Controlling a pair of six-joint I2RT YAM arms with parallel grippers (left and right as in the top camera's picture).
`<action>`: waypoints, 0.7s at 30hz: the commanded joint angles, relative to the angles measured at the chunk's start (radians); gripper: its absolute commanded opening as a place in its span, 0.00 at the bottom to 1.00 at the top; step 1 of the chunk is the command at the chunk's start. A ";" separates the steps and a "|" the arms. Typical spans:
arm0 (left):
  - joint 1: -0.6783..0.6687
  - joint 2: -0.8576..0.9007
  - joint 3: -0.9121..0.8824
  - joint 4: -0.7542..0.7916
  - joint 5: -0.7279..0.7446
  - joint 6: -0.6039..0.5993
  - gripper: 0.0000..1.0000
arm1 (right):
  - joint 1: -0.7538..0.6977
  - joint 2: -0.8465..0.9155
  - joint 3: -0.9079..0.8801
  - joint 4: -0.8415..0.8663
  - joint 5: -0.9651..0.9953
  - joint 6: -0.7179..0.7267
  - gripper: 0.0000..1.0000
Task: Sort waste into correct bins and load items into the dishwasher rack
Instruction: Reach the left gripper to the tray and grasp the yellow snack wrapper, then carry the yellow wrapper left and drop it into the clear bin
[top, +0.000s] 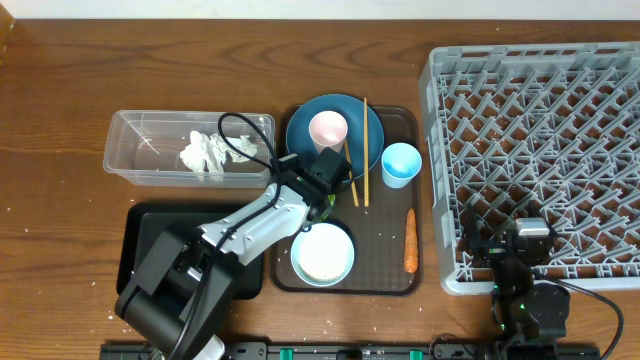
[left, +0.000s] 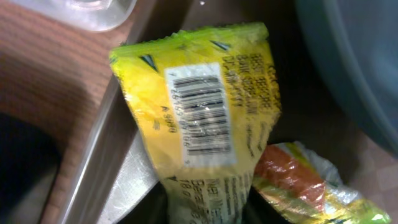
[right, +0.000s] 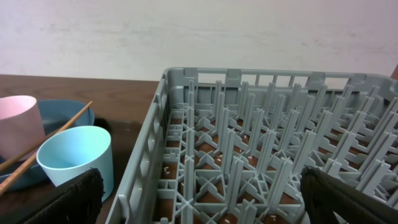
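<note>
My left gripper is shut on the yellow-green snack wrapper at the left rim of the brown serving tray. Crumpled white paper lies in the clear tub. The black tray sits under my left arm. On the serving tray are the dark blue plate with the pink cup, chopsticks, light blue cup, light blue bowl holding white rice, and the carrot. My right gripper is open over the front left corner of the grey rack.
The rack's pegs stand just under my right fingers, with rice grains on the table beneath them. The light blue cup stands close to the rack's left wall. The clear tub's corner is just beyond the wrapper.
</note>
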 joint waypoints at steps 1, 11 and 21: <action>-0.002 -0.021 -0.006 -0.003 0.021 0.003 0.26 | -0.010 -0.005 -0.001 -0.004 0.000 -0.004 0.99; -0.002 -0.106 -0.006 -0.042 0.021 0.033 0.06 | -0.010 -0.005 -0.001 -0.004 0.000 -0.004 0.99; -0.001 -0.343 -0.006 -0.078 0.009 0.172 0.06 | -0.010 -0.005 -0.001 -0.004 0.000 -0.004 0.99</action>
